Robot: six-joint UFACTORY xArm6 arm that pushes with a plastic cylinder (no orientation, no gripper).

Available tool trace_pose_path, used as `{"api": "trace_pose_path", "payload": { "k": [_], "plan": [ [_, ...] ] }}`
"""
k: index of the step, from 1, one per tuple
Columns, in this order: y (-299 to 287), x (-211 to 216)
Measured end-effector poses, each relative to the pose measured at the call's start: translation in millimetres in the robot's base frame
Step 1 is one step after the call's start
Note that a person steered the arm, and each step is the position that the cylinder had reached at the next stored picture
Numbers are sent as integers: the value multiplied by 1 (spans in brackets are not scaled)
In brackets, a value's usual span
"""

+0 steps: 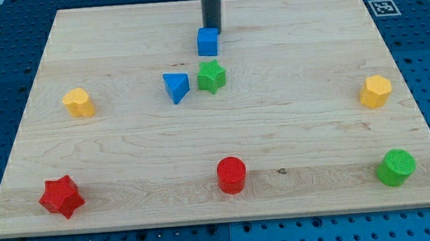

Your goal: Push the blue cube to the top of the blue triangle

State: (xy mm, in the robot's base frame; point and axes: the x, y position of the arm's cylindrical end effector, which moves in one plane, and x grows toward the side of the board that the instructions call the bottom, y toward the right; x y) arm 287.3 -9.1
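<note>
The blue cube [207, 41] sits near the view's top centre of the wooden board [290, 108]. The blue triangle [175, 87] lies below and to the left of it, about a block's width away. My tip [214, 32] comes down from the view's top and stands right at the cube's upper right edge, touching it or nearly so. A green star [211, 77] sits directly below the cube and just right of the triangle.
A yellow block [79, 103] sits at the left and a yellow hexagon [376, 91] at the right. Along the bottom are a red star [60, 197], a red cylinder [232, 175] and a green cylinder [396, 167]. Blue pegboard surrounds the board.
</note>
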Motion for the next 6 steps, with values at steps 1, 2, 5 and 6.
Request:
{"api": "trace_pose_path", "payload": {
  "k": [1,2,5,6],
  "plan": [
    [-6,11],
    [-5,1],
    [28,19],
    [23,35]
  ]
}}
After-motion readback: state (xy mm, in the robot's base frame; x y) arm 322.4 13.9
